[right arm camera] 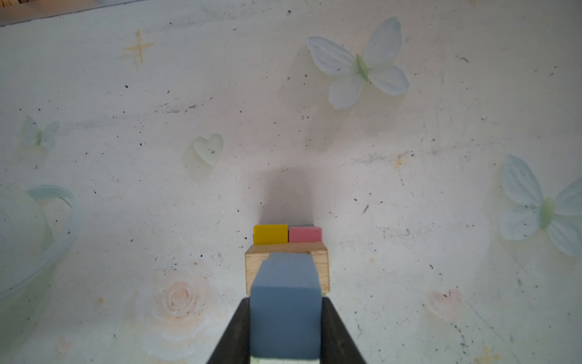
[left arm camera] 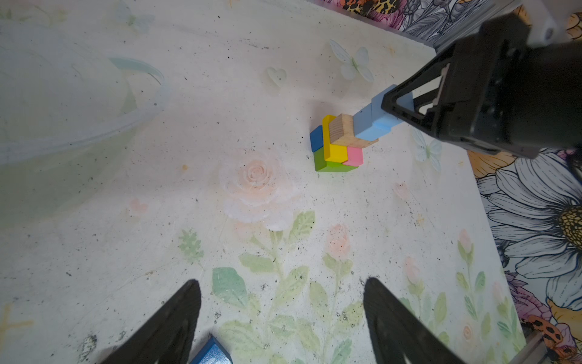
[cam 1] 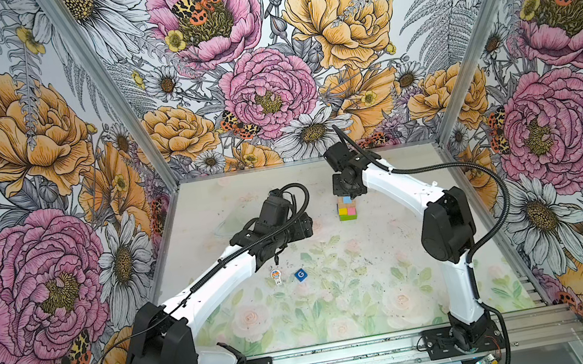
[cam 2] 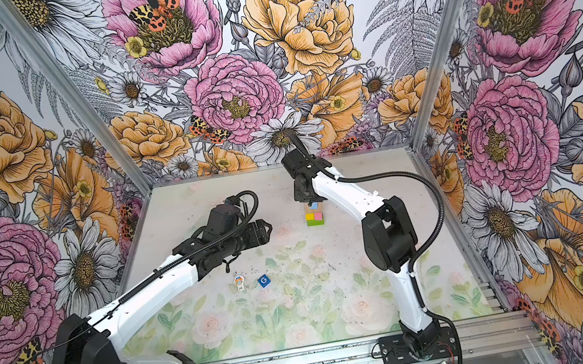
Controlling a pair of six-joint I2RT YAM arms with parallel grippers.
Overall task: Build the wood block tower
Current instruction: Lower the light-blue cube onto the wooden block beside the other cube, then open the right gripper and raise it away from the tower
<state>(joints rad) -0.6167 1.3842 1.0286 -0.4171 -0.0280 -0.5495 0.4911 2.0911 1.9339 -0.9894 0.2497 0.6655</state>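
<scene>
Your left gripper (left arm camera: 283, 321) hangs above the table (cam 1: 379, 295) with its jaws spread and nothing gripped. Only a corner of the dark blue lettered cube (cam 1: 300, 275) shows between them; it lies on the table below and a little behind the jaw tips. The white toy figure (cam 1: 276, 277) lies just beside that cube, on the side away from the tower.

Well ahead of those open jaws stands the wood block tower (left arm camera: 338, 148) — a green brick (left arm camera: 330, 166) at the bottom, a yellow brick (left arm camera: 337, 151) and a pink brick (left arm camera: 354, 156) side by side above it, a tan brick (left arm camera: 341, 129) across them, and a light blue cube (left arm camera: 365, 124) on the tan brick.

Your right gripper (right arm camera: 285, 302) reaches down over the tower, its jaws pinching a second light blue cube (right arm camera: 285, 327) squarely between them. Directly beneath the jaws it seems to rest on the first blue cube, though I cannot tell whether it is fully seated.

The step in hand, as I read it, is placing this upper cube. Next you need to part the jaws gently and lift straight up — any sideways drag could shove the narrow column. The figure then waits for the top, probably a job for your left gripper.
</scene>
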